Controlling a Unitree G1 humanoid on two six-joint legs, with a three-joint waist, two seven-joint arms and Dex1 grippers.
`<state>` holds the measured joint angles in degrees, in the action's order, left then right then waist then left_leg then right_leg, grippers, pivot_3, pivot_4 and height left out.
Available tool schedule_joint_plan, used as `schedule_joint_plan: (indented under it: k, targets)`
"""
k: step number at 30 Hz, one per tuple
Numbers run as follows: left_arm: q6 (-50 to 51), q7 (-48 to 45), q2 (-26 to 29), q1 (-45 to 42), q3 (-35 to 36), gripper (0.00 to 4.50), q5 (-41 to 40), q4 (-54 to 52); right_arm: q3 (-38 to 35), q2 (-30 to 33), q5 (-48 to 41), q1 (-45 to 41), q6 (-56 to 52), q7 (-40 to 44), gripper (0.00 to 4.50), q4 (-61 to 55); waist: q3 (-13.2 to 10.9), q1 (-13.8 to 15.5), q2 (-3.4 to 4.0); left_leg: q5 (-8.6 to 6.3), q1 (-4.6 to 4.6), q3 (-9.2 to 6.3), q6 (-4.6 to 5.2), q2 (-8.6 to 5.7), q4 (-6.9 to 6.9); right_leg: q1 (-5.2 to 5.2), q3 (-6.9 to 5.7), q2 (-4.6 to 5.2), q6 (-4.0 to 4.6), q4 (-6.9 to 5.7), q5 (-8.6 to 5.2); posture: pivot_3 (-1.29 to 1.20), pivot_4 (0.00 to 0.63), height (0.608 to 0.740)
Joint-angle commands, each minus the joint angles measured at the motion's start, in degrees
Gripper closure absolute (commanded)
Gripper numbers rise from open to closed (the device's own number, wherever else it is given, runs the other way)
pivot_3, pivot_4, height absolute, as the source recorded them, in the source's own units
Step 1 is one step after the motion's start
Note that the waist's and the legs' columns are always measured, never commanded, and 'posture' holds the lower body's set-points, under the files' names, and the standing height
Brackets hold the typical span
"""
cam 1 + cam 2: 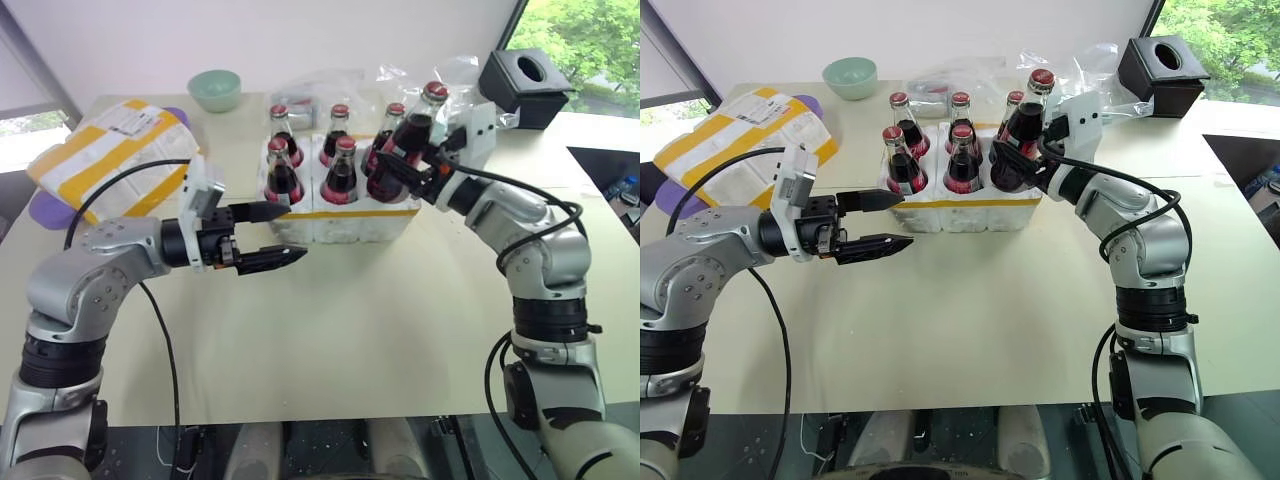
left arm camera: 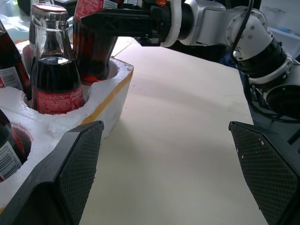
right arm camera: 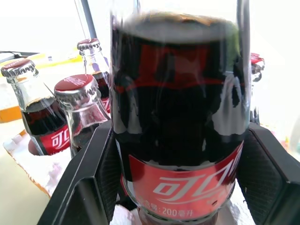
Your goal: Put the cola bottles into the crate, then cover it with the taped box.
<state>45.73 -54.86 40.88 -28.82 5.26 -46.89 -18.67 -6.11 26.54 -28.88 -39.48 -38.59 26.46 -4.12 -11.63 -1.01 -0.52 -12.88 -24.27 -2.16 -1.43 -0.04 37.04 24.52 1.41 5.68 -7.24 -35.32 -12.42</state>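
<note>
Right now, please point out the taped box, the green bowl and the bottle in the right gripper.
taped box [image 1: 110, 150]: left eye view, top face.
green bowl [image 1: 215, 90]: left eye view, outer wall.
bottle in the right gripper [image 1: 408, 140]: left eye view, dark body.

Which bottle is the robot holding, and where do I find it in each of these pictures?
Left eye: held bottle, right of centre, tilted over the crate.
Right eye, just right of centre.
Left wrist, top, clamped by the right gripper.
Right wrist, close up, centre.
Shared landmark: the crate.
</note>
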Motion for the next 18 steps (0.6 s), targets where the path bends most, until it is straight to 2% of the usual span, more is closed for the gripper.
schedule_joint_plan:
  k: [1,12,15,16,18]
  targets:
    - [-1.2,0.04,0.3,0.21,1.27,0.0,-0.29,-1.86,-2.75,1.14,-1.03,0.1,0.69,0.51,1.8,-4.42,0.0,0.01,0.0,0.0,0.0,0.0,0.0,0.0,0.0,0.0,0.0,0.0,0.0,0.0,0.0,0.0,0.15,0.739]
    - [-2.41,-0.66,0.33,-0.84,0.58,0.0,0.53,-0.93,2.33,-0.33,4.19,1.0,2.98,2.64,1.8,4.33,0.0,0.05,-0.01,0.0,0.0,0.01,0.0,0.0,0.01,0.0,0.0,0.0,0.0,0.0,0.0,0.0,0.15,0.739]
    - [-2.66,-0.66,0.36,-0.92,0.52,0.0,0.62,-0.81,3.08,-0.51,5.54,0.18,3.41,3.4,0.29,7.49,0.01,0.05,-0.02,0.0,0.0,0.01,0.0,0.0,0.01,0.0,0.0,0.0,0.0,0.0,0.0,0.0,0.15,0.739]
    - [-2.72,-0.64,0.36,-0.84,0.56,0.0,0.64,-0.87,3.02,-0.53,5.75,-0.04,3.45,3.59,0.06,8.2,0.02,0.02,-0.03,0.0,0.01,0.01,0.0,0.0,0.01,-0.01,0.0,0.0,0.0,0.0,0.0,0.0,0.15,0.739]
    - [-2.85,-0.44,0.37,-0.49,0.76,0.0,0.75,-1.09,2.53,-0.38,5.94,-0.17,3.5,3.77,0.06,8.48,0.02,0.01,-0.04,0.0,0.02,0.0,0.0,0.0,0.04,-0.03,0.0,0.0,0.0,-0.01,0.0,0.0,0.15,0.739]
